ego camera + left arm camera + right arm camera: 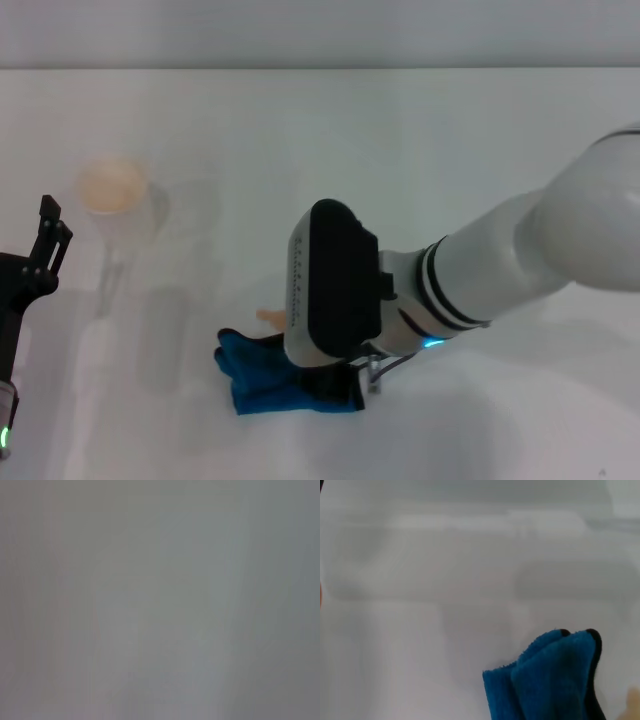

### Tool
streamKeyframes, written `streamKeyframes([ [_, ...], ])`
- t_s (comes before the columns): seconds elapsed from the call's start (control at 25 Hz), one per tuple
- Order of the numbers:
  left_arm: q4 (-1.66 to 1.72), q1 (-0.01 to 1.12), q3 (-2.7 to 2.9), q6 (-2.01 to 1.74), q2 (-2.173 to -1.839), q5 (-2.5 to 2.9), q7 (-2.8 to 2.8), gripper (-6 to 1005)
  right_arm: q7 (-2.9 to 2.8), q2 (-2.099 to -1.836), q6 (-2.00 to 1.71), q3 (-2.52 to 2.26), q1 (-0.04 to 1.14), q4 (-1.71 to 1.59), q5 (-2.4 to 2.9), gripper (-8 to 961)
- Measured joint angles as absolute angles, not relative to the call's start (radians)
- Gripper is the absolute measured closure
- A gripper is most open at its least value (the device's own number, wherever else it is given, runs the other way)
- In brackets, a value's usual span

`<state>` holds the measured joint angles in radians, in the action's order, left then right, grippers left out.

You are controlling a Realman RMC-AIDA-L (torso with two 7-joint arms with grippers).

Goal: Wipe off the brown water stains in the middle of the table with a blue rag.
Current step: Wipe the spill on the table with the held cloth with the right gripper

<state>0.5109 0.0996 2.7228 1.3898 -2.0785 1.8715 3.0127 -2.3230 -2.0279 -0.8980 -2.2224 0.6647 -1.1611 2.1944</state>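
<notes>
One whitish cup, tan inside, stood on the tabletop. The right gripper pressed one blue rag beside a brown stain; finger positions couldn't be told. The left gripper sat idle.

The white table carries a cup at nine o'clock, a blue rag at six, a stain touching it.
</notes>
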Motion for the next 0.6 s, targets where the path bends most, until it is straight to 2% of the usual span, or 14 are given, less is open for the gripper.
streamKeyframes([
  [0.6, 0.508, 0.096, 2.723, 1.39, -2.079, 1.869, 3.013, 137, -2.322, -2.028, -0.691, -2.248, 0.667, -1.083, 2.178, 794],
])
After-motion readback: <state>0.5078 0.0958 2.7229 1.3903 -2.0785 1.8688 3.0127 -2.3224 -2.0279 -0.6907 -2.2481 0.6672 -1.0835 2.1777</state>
